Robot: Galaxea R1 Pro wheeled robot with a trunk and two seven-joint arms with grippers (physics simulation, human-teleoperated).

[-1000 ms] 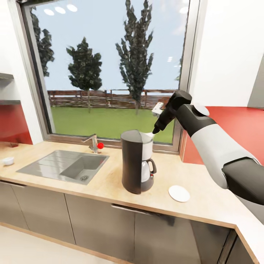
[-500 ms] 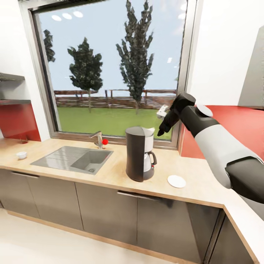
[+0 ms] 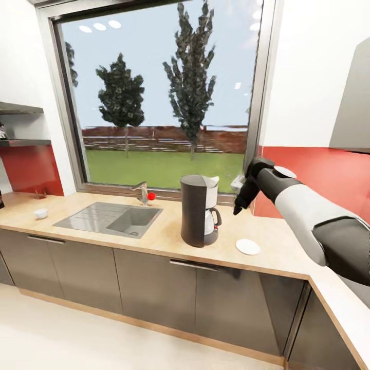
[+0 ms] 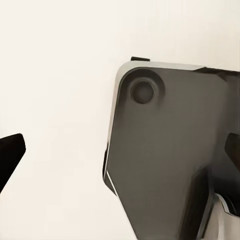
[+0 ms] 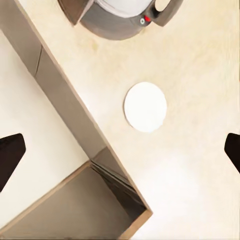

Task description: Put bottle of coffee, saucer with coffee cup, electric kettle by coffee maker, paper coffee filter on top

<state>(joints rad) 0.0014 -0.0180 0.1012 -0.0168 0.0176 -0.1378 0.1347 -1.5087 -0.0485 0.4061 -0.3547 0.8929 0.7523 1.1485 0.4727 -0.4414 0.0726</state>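
With the white paper cone (image 3: 211, 181) seated atop the tall dark grey coffee maker (image 3: 198, 217), the empty, spread right gripper (image 3: 237, 209) is best drawn back away from the counter, leaving the flat white saucer (image 3: 247, 246) where it is.

Countertop (image 3: 154, 234): pale wood-look, matt. Cabinet fronts (image 3: 149, 288): grey, glossy. Sink (image 3: 110, 218): brushed metal. Coffee maker (image 3: 199, 217): dark matt shell, glass carafe. Saucer (image 3: 247, 246): smooth white.
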